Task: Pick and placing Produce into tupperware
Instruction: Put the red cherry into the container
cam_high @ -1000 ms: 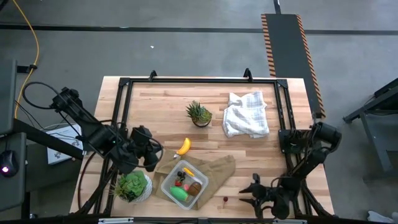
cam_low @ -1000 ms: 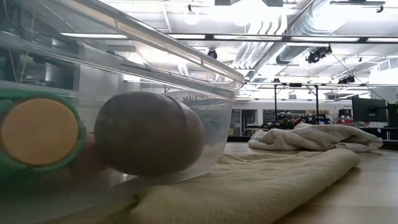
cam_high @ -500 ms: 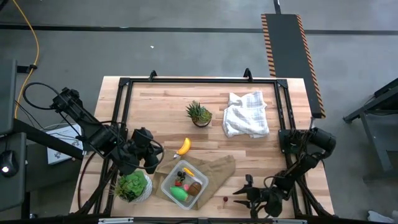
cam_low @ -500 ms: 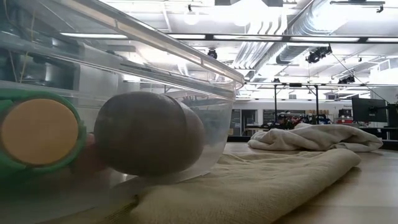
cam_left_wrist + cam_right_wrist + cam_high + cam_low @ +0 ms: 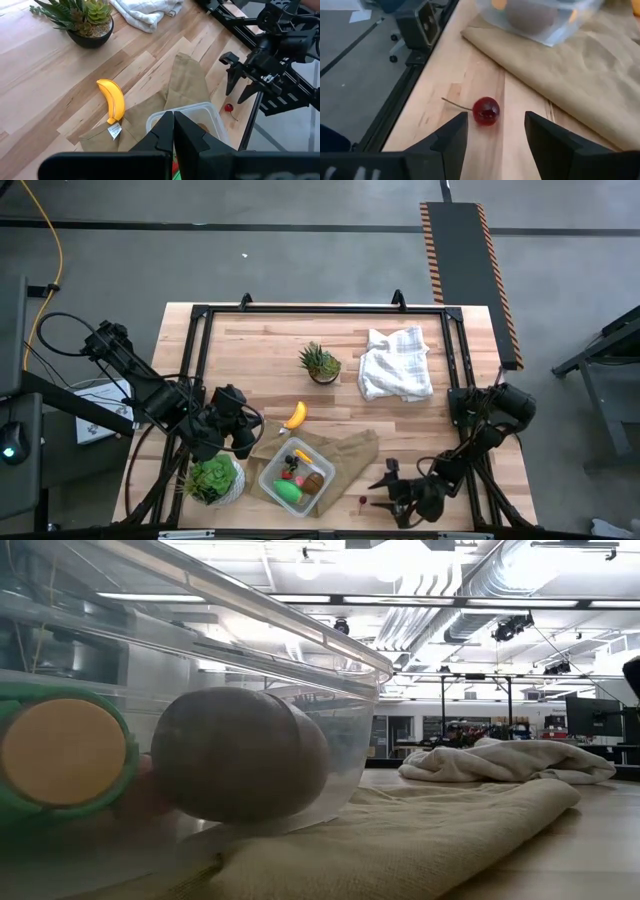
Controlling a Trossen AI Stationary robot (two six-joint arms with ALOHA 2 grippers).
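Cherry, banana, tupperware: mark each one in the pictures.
cherry [image 5: 486, 110]: right wrist view, on the red fruit's middle.
banana [image 5: 114, 100]: left wrist view, mid-length on its yellow peel.
tupperware [image 5: 268, 473]: high view, on its clear left rim.

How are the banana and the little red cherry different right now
The banana is yellow, long and curved; the cherry is red, round, with a thin stem. The banana's tip rests on the brown cloth; the cherry lies on bare wood just ahead of the right gripper's open fingers. Both sit outside the tupperware.
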